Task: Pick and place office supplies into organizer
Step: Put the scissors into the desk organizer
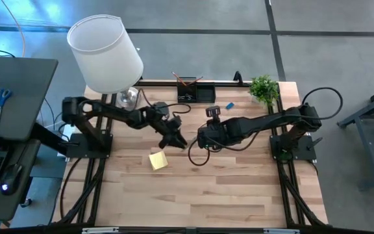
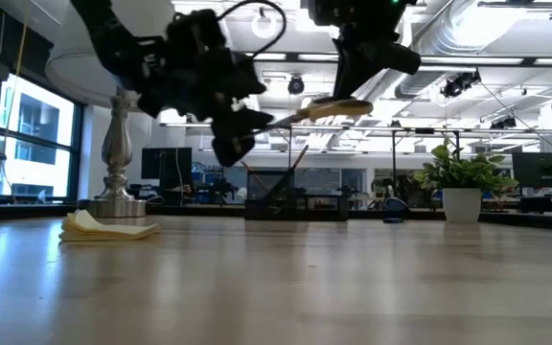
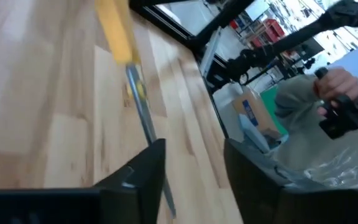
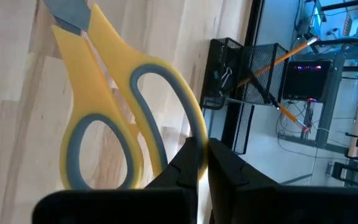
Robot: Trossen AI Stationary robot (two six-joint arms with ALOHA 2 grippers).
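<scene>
The yellow-handled scissors point(image 2: 326, 109) hang in the air above the table's middle, with my right gripper point(image 4: 205, 149) shut on their handle. Their blades point(image 3: 143, 112) point toward my left gripper point(image 3: 194, 155), which is open. The blade tip runs between the left gripper's two fingers, close beside one finger point(image 3: 148, 171). The yellow sticky-note pad point(image 1: 158, 160) lies flat on the table just nearer than both grippers. The black organizer point(image 1: 196, 91) stands at the far edge with orange pencils in its cup. A small blue eraser point(image 1: 229, 105) lies to its right. My left gripper has the blade tip between its open fingers, and I cannot tell whether the blade touches the finger beside it. My right gripper pinches the outer rim of one handle loop point(image 4: 191, 127) between its two fingers, coming slanting down from the table's right. The scissors are lifted clear and lie nearly level.
A lamp with a white shade point(image 1: 106, 52) stands at the far left corner and a small green plant point(image 1: 263, 88) at the far right. A person's hand point(image 3: 337, 84) shows in the room beyond the table. Bare wood lies toward the near edge point(image 1: 200, 201).
</scene>
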